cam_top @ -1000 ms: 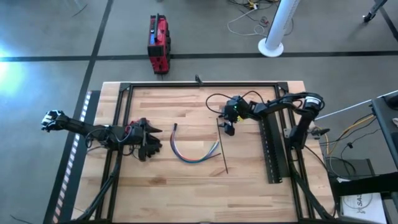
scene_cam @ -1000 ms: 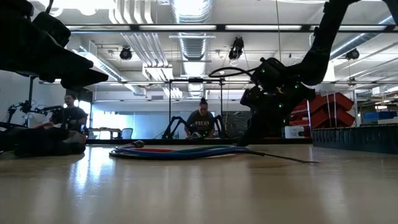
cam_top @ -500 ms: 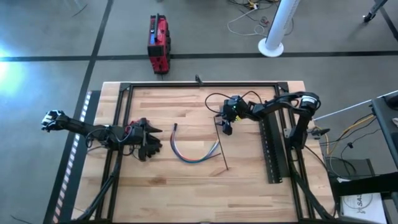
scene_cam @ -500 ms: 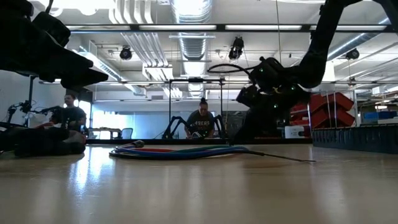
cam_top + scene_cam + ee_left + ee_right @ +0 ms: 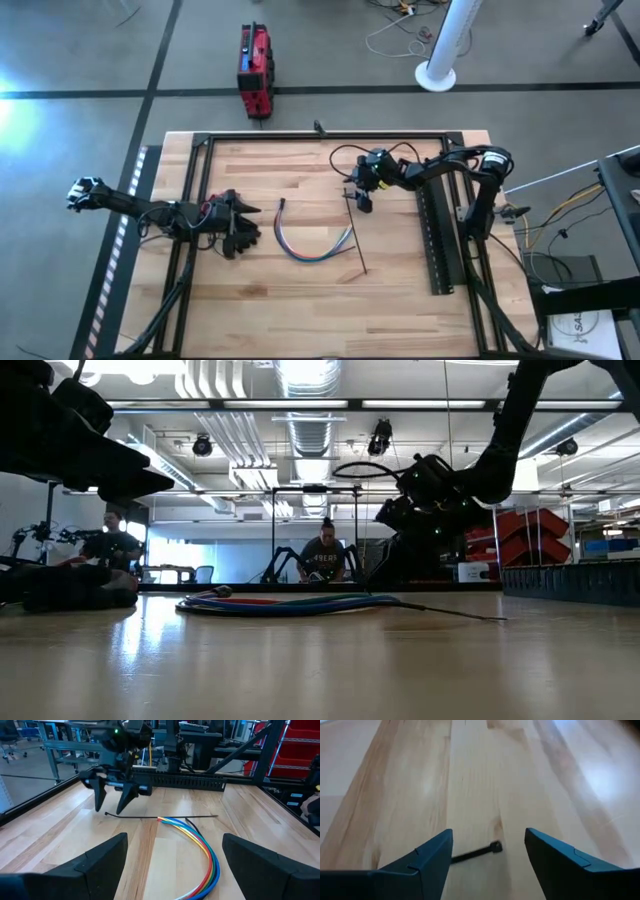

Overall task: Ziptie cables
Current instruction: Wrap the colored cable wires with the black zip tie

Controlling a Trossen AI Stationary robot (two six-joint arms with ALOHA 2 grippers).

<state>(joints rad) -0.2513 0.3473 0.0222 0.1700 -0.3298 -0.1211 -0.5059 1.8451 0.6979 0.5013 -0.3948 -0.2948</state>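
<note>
my right gripper (image 5: pixel 363 203) hangs over the far end of the ziptie (image 5: pixel 357 240), a little right of centre in the high view, with its fingers spread and pointing down at the surface (image 5: pixel 300 310). in the right wrist view the two fingers (image 5: pixel 427 857) stand apart on either side of the ziptie's (image 5: pixel 475 853) small square head, which lies flat on the wood between them, untouched. the left wrist view shows the same from across the surface: that right gripper (image 5: pixel 114 802) stands astride one end of the ziptie (image 5: pixel 165 817), tips just above the wood.

the ziptie lies as a thin black line running from the gripper down toward the lower middle of the high view. the cables (image 5: pixel 308 245) lie just to its left in a shallow curve, coloured ends near the ziptie and the dark end up at the left. in the left wrist view the cables (image 5: pixel 200 850) sweep from the ziptie's middle down toward the lower right, their tips touching or nearly touching the strip.

my left gripper (image 5: pixel 243 232) rests at the left of the surface, beside the cables but apart from them, fingers (image 5: pixel 100 860) wide open and empty.

a long black perforated bar (image 5: pixel 438 245) lies along the right side of the surface. in the low view two people (image 5: pixel 325 560) sit in the room behind.
</note>
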